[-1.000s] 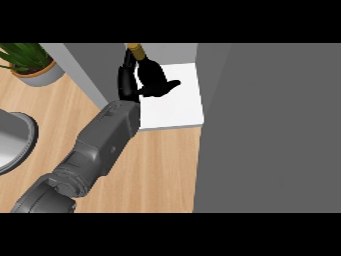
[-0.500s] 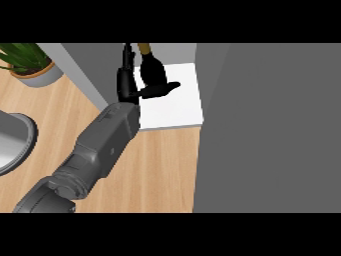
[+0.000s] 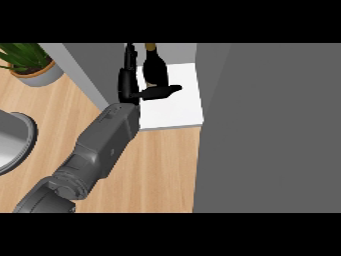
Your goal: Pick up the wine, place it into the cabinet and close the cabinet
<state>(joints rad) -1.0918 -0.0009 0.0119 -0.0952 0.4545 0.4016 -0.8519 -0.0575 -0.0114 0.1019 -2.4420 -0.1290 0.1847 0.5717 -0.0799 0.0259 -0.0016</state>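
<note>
Wine (image 3: 155, 67) is set upright deep inside the cabinet (image 3: 184, 105). The left hand (image 3: 131, 82) is held spread by the cabinet's left wall, fingers (image 3: 129, 57) straight beside the wine, thumb out, seemingly so that release is made cleanly.

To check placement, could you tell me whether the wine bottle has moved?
Yes. The wine bottle has shifted slightly right, away from the cabinet's left wall, over the white shelf.
</note>
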